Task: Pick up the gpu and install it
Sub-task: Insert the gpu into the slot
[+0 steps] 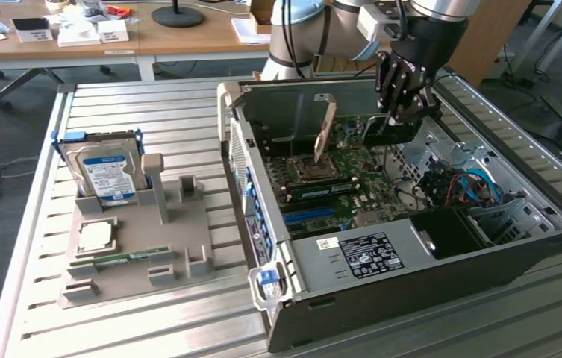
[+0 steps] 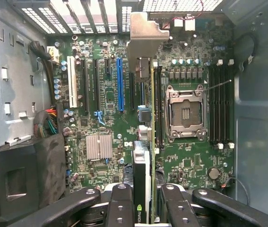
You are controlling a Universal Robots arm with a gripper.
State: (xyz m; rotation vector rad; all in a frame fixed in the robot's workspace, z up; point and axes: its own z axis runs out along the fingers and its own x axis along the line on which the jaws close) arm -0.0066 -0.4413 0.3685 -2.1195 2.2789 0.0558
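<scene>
Ribbed metal table point(image 1: 161, 112), wooden desk point(image 1: 201, 37) behind; tool point(image 1: 402, 106) grips gpu point(image 1: 390, 133).

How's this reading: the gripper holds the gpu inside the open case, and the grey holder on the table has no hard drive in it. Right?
Not quite. The exterior view shows the hard drive standing in the grey holder. The rest holds: the gripper grips the gpu inside the open case.

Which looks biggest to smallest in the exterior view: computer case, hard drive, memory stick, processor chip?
1. computer case
2. hard drive
3. memory stick and processor chip: unsure, since the stick is longer and the chip is wider.
</scene>
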